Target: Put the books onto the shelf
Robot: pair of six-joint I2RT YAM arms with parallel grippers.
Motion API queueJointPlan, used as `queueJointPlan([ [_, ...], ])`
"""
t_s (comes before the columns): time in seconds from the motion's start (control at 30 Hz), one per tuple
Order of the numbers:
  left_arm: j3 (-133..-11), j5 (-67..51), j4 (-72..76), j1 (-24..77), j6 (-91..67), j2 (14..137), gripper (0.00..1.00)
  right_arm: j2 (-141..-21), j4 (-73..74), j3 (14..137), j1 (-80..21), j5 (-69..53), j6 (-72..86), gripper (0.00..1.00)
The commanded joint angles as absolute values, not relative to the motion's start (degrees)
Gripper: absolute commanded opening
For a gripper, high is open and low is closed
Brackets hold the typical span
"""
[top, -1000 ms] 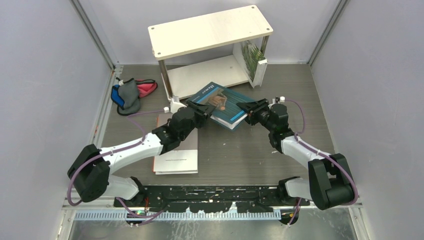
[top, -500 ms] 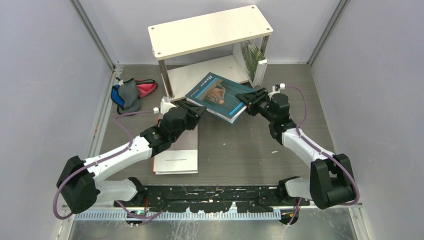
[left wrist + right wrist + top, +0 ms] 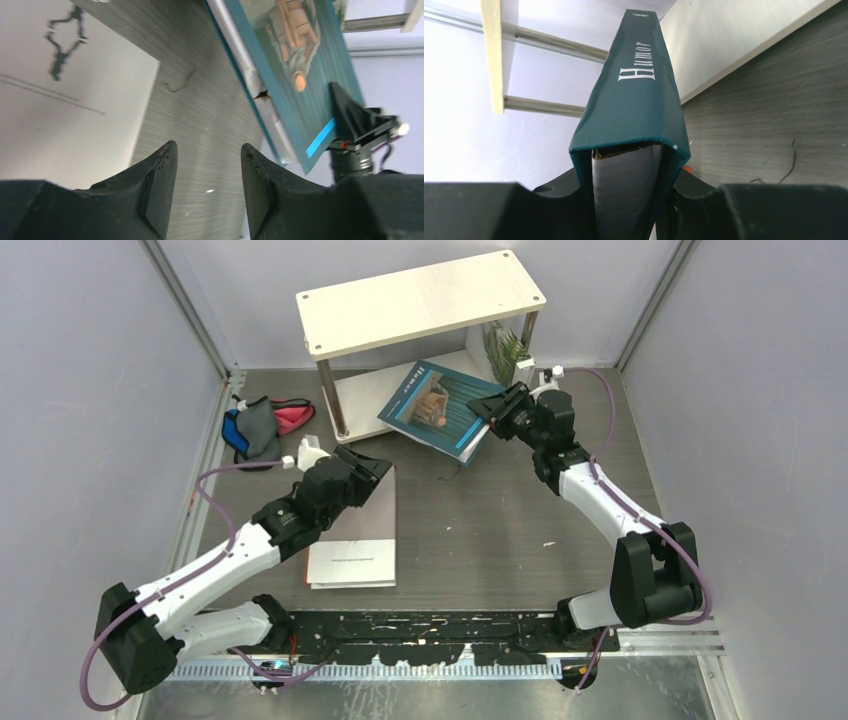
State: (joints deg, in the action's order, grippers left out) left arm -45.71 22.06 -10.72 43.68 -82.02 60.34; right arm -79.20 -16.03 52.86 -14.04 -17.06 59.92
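Clamps teal book's (image 3: 438, 408) end in right gripper (image 3: 495, 412), book tilted beyond the jaws at shelf's (image 3: 420, 302) mouth, left gripper (image 3: 372, 468) parted, empty, well apart; could twist loose or snag a post (image 3: 330, 400).

Setting: enclosed robotics lab cell. Pale wall panels (image 3: 90, 390) in metal framing (image 3: 188, 305) surround a dark tabletop (image 3: 500, 540); black mounting rail (image 3: 430, 625) at front.
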Motion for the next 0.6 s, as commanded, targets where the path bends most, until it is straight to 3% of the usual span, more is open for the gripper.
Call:
queueJointPlan([
  [0.0,-48.33,23.57,-19.64,42.32,-76.39,57.08,0.5,-81.77,-16.43,59.59,-14.25,-14.23,49.73,0.37],
  [0.57,-46.74,31.54,-36.3,39.79,-66.03,47.72,0.53,-93.23,-24.43,66.5,-15.21,-7.88,36.25,0.37],
])
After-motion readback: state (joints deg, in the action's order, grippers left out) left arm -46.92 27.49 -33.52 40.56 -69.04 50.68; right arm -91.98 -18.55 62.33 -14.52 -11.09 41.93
